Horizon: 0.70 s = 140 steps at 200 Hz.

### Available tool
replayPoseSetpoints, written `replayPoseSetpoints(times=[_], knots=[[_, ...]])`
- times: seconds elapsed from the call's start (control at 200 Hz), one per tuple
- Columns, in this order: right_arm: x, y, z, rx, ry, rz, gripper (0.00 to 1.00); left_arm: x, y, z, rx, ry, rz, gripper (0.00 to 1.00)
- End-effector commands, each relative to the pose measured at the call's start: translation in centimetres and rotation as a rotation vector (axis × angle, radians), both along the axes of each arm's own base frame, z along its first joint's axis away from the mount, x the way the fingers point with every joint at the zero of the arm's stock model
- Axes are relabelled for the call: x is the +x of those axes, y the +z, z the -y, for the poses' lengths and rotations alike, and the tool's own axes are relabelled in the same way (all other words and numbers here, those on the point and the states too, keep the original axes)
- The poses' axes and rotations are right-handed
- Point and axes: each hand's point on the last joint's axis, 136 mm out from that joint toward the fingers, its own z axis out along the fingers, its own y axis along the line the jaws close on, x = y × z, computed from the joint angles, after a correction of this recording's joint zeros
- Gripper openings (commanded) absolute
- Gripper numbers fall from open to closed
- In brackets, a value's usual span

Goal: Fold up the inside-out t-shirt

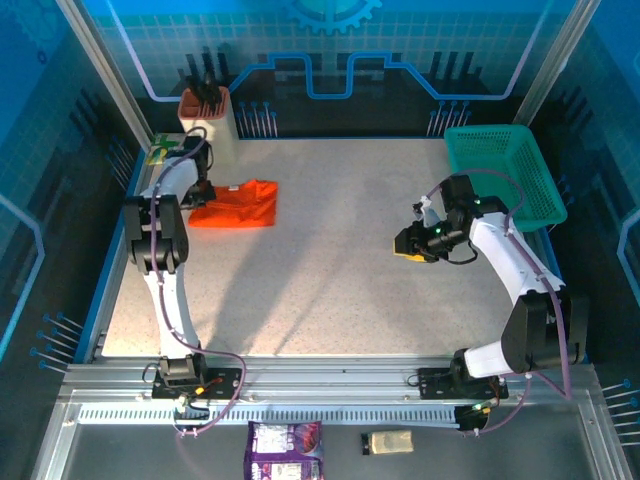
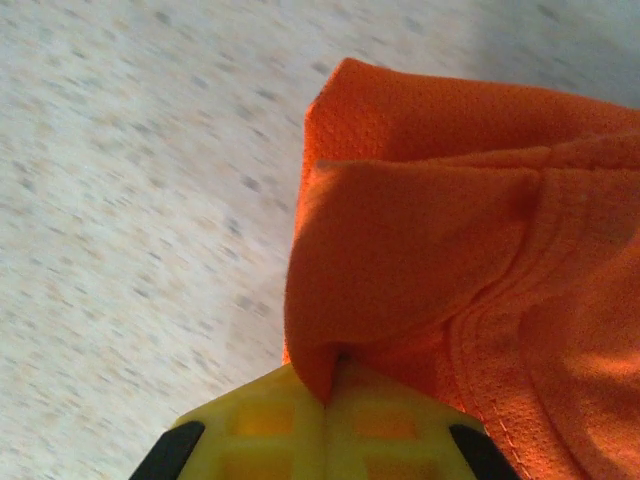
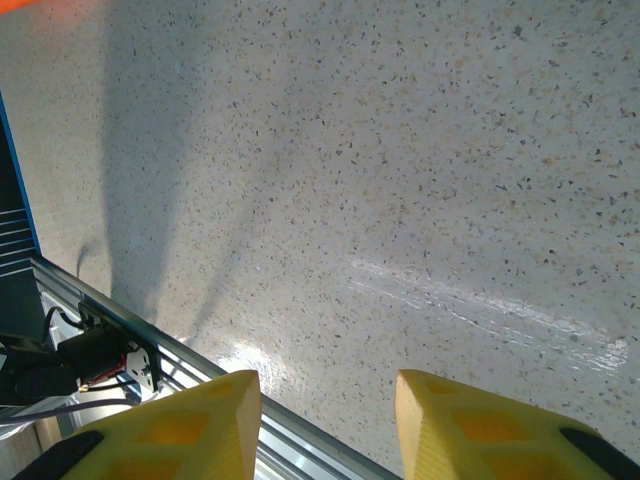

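The speckled surface (image 1: 330,260) takes up most of the top view. The teal mesh basket (image 1: 505,175) is set at the far right corner, well apart from the cloth, and is judged to play no part in this step.

The inside-out t-shirt (image 1: 238,205) is folded into a compact bundle at the far left of the surface, just beside the left arm. It is laid fairly flat, so folding is judged largely done. Sleeves and collar cannot be told apart from above, and part of the bundle is covered by the arm.

The left pincer (image 2: 328,395) is clenched on a fold of the shirt. In the left wrist view the orange cloth is nipped between the yellow fingers (image 2: 265,425), and a stitched seam (image 2: 480,390) is seen just beside them. The grip is judged to be taken near an edge so the folded shirt can be dragged across the surface. Whether a sleeve or the hem is held cannot be told, as the rest is cut off by the frame.

The right pincer (image 3: 328,395) is released, its jaws parted with nothing between them. It is held over bare surface on the right, well apart from the shirt, and is judged to be waiting. In the right wrist view a sliver of orange is cut off at the top left corner.
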Motion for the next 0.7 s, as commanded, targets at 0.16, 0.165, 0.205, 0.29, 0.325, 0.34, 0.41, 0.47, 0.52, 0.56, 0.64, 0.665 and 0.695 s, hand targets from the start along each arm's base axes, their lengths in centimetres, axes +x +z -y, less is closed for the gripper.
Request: replayPoseSetpoints(times=[0.16, 0.165, 0.205, 0.29, 0.325, 0.34, 0.41, 0.47, 0.52, 0.56, 0.64, 0.665, 0.695], knots=[[-0.3, 1.5, 0.3, 0.014, 0.0, -0.004, 0.4, 1.4, 0.9, -6.8, 0.206, 0.021, -0.034, 0.05], [-0.3, 1.6, 0.3, 0.014, 0.001, -0.003, 0.4, 1.4, 0.9, -6.9, 0.21, 0.021, -0.035, 0.05], [-0.3, 1.6, 0.3, 0.012, -0.002, -0.005, 0.4, 1.6, 1.1, -7.6, 0.234, 0.025, -0.036, 0.05], [-0.2, 1.8, 0.3, 0.011, -0.004, -0.006, 0.4, 2.1, 1.4, -8.6, 0.272, 0.035, -0.022, 0.06], [-0.2, 1.8, 0.3, 0.011, -0.005, -0.008, 0.4, 2.3, 1.5, -9.1, 0.292, 0.037, -0.018, 0.06], [-0.2, 1.8, 0.3, 0.011, -0.004, -0.008, 0.4, 2.5, 1.5, -9.2, 0.299, 0.035, -0.016, 0.06], [-0.1, 1.9, 0.3, 0.01, -0.006, -0.011, 0.4, 2.7, 1.8, -10.0, 0.333, 0.04, -0.015, 0.07], [-0.1, 2.0, 0.3, 0.01, -0.006, -0.011, 0.39, 2.7, 2.1, -10.6, 0.369, 0.047, -0.019, 0.07], [0.0, 2.2, 0.4, 0.007, -0.008, -0.007, 0.39, 2.8, 2.4, -11.1, 0.392, 0.054, -0.007, 0.08], [0.0, 2.3, 0.4, 0.007, -0.007, -0.005, 0.39, 3.0, 2.6, -11.5, 0.407, 0.056, 0.004, 0.09], [0.0, 2.5, 0.5, 0.001, -0.01, -0.002, 0.39, 3.2, 3.0, -12.1, 0.444, 0.061, 0.01, 0.1], [0.0, 2.4, 0.6, -0.005, -0.01, -0.001, 0.39, 3.2, 3.1, -12.2, 0.447, 0.063, 0.014, 0.1], [0.0, 2.4, 0.6, -0.01, -0.01, 0.002, 0.39, 3.4, 3.1, -12.3, 0.449, 0.066, 0.022, 0.1]])
